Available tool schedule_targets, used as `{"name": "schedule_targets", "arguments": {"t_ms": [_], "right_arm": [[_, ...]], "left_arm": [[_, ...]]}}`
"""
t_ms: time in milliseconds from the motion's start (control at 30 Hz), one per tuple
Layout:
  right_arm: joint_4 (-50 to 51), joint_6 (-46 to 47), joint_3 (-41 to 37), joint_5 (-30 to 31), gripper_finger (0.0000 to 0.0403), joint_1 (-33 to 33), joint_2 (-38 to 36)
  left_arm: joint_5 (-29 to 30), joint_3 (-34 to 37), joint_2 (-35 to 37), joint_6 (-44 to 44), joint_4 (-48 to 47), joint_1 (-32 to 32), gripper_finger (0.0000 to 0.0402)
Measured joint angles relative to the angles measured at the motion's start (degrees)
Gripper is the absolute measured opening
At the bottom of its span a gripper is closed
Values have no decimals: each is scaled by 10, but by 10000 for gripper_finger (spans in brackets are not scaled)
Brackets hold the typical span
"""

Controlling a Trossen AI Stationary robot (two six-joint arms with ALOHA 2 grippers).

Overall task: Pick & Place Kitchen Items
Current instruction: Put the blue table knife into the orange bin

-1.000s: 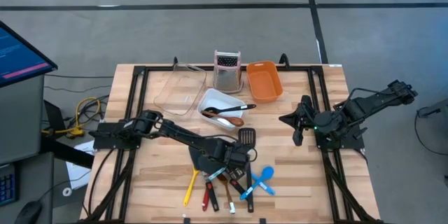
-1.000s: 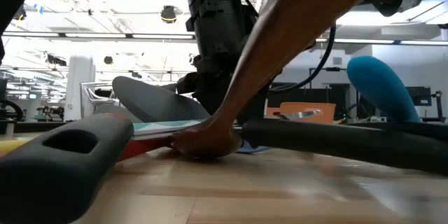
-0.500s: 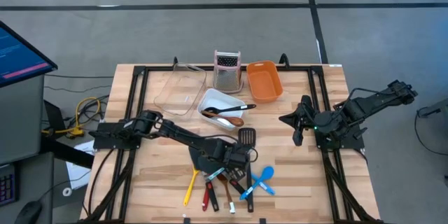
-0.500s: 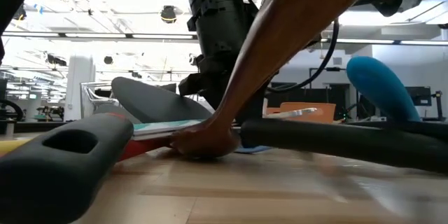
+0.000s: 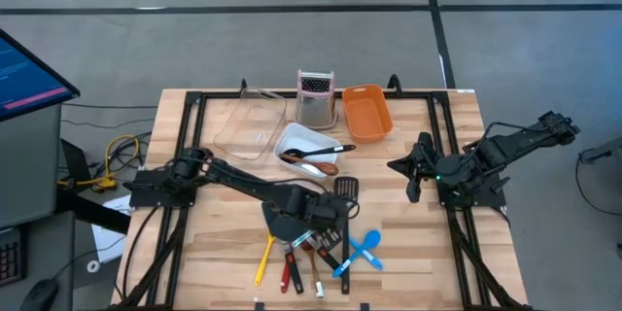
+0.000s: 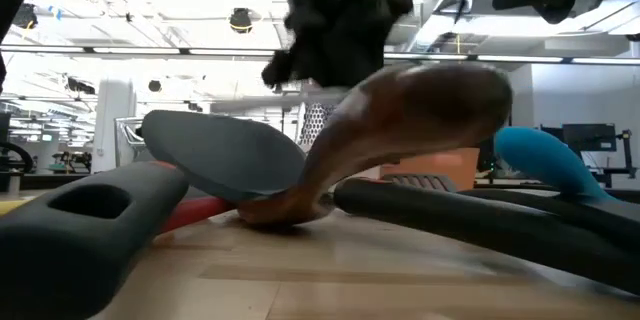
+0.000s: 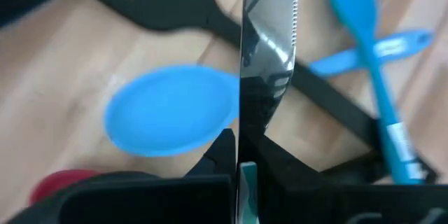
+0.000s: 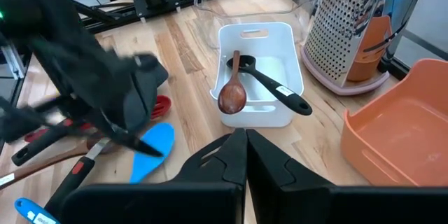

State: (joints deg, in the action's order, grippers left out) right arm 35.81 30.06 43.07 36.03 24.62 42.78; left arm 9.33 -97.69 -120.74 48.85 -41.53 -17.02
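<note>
The kitchen items lie in a pile (image 5: 316, 253) near the table's front edge: yellow-, red- and wood-handled tools, black spatulas, blue spoons (image 5: 364, 248) and a black slotted turner (image 5: 342, 190). My left gripper (image 5: 321, 222) hangs just above the pile, shut on a knife with a serrated steel blade (image 7: 269, 56). Below the blade lie two crossed blue spoons (image 7: 374, 63). In the low view a wooden spoon (image 6: 400, 120) leans on the pile. My right gripper (image 8: 245, 143) waits shut at the table's right side (image 5: 406, 170), holding nothing. My left gripper pinches the knife between its two fingers at the blade's near end (image 7: 243, 168). The fingers come from above, slanting down, and cross the knife. The blade runs roughly level out from the fingertips, above the pile; its tip lies outside the picture.
At the back stand a clear tub (image 5: 251, 121), a steel grater with a pink top (image 5: 315, 97) and an orange tub (image 5: 367, 112). A white tub (image 5: 306, 146) in front of them holds a black spoon and a wooden spoon. Bare wood lies left of the pile.
My left gripper has risen from the pile. In the low view the flat teal piece that lay on the pile is gone, and the wooden spoon has tipped lower, so that its bowl now shows.
</note>
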Motion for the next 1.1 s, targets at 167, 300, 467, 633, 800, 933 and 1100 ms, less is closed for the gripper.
{"name": "schedule_targets", "arguments": {"t_ms": [167, 300, 467, 633, 800, 933, 1100], "right_arm": [[0, 0, 0, 0, 0, 0, 0], [0, 0, 0, 0, 0, 0, 0], [0, 0, 0, 0, 0, 0, 0], [2, 0, 0, 0, 0, 0, 0], [2, 0, 0, 0, 0, 0, 0], [-17, 0, 0, -1, 0, 0, 0], [-104, -8, 0, -32, 0, 0, 0]], "left_arm": [[49, -1, 59, -1, 0, 0, 2], [115, -1, 111, -11, 0, -6, 2], [200, -1, 172, -37, 1, -20, 1], [260, -2, 218, -64, 1, -39, 1], [293, -2, 243, -97, 1, -57, 1], [304, -2, 247, -131, 2, -58, 1], [308, -2, 247, -161, 7, -42, 1]]}}
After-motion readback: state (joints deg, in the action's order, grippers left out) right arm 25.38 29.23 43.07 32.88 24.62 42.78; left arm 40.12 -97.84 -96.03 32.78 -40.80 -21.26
